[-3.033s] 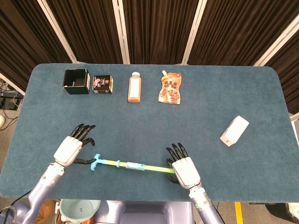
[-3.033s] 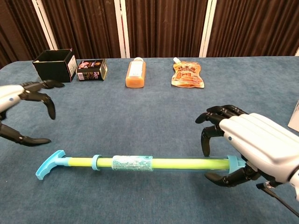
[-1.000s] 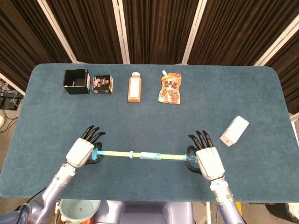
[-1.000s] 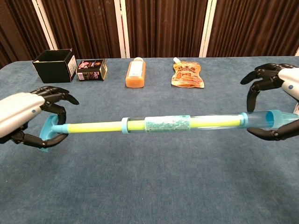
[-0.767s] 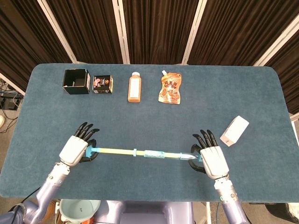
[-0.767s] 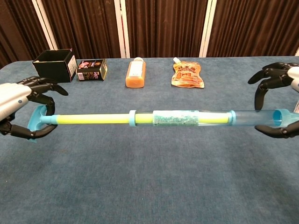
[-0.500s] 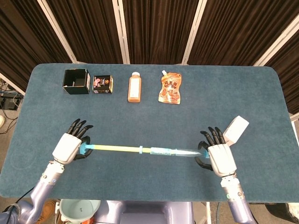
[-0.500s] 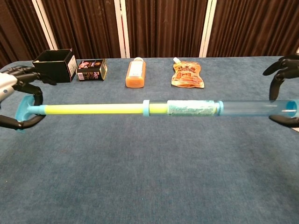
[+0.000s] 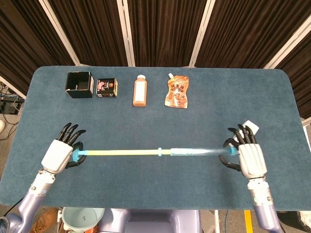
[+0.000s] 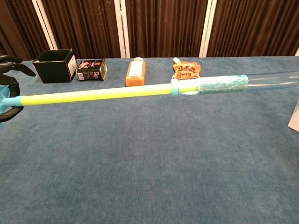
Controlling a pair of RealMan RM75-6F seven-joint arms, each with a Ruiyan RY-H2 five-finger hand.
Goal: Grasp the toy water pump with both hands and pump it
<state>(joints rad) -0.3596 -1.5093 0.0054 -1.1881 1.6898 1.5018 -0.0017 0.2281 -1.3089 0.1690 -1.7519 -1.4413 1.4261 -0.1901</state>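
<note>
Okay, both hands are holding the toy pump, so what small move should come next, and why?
Probably draw the hands a little further apart. The left hand grips the handle and the right hand the clear barrel end of the blue-and-yellow toy water pump, whose yellow rod looks drawn far out, but the hands are still moving apart, so a little more would complete the pull.

Illumination is even and diffuse in both views, apparently from overhead, with no hard shadows on the table [image 9: 146, 116]. The head view is sharp except for the clear barrel near the right hand, which is smeared by motion blur; only faint, soft shading appears under each hand. The dark curtains [image 9: 160, 29] behind the table render dark brown with their pleats clearly visible. In the chest view, the toy water pump [image 10: 140, 91] is close to the lens and its clear barrel at the right edge is smeared by motion blur. No glare is evident on either view.
</note>
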